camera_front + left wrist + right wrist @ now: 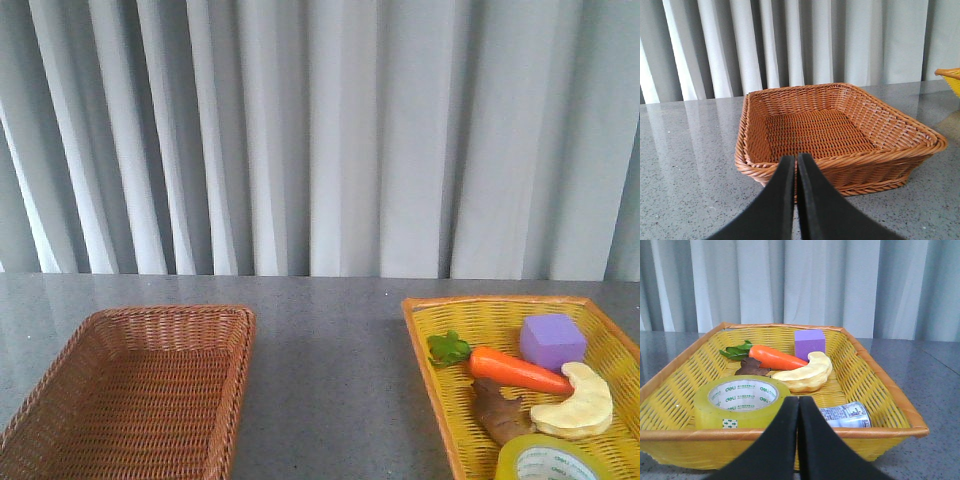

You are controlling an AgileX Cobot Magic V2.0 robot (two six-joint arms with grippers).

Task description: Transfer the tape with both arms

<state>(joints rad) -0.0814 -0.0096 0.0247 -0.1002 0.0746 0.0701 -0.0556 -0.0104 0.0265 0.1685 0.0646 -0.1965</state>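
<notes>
Tape (pixel 742 402) lies flat in the near left corner of the yellow basket (pixel 880 385), hole up, touching the near wall. Same basket holds a carrot (pixel 776 357), purple block (pixel 810 342), pale crescent toy (pixel 805 375), brown leaf-shaped piece (pixel 752 368) and a small can (pixel 846 415) at the near edge. Brown basket (pixel 840 125) sits at the desk's left side, well apart. Left gripper (pixel 796 162) closed, fingers pressed together, holding nothing, just before the brown basket's rim. Right gripper (pixel 798 405) closed too, holding nothing, by the yellow basket's near edge.
</notes>
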